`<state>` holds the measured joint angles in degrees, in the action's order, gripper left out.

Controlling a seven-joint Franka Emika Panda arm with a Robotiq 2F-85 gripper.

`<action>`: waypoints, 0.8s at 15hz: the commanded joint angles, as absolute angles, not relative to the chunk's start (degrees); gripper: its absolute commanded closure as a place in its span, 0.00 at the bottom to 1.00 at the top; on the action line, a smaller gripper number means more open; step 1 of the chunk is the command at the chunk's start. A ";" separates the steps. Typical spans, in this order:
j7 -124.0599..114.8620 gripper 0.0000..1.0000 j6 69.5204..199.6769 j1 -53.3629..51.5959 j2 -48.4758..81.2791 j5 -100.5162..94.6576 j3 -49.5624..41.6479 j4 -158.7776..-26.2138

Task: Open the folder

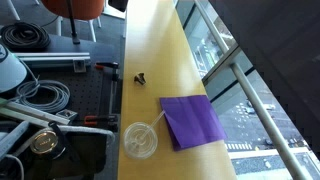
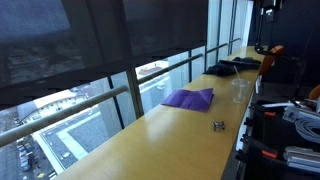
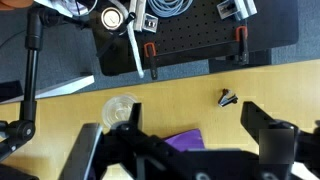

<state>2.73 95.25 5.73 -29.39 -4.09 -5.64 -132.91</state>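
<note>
We are at approach step: gripper point(image 3: 180, 150), jaws apart w/ nothing held, hovers above the folder point(image 1: 191, 120), which looks shut; next we must reach its free edge, clear of the cup point(image 1: 139, 139) beside the folder.

Purple folder point(image 1: 192, 121) lies flat and closed on the wooden counter; slightly askew.

Matte black claw point(image 3: 175, 135) — two blocky, angular fingers point(image 3: 268, 140) on dark linkages

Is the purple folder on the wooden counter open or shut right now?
Shut: in an exterior view the folder lies flat as one purple rectangle, with no white sheets showing.
</note>
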 commanded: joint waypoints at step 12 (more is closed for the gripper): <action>4.46 0.00 115.62 3.24 -12.92 5.14 -6.51 -126.57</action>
<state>2.74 110.36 4.56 -20.78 0.88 -5.64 -131.83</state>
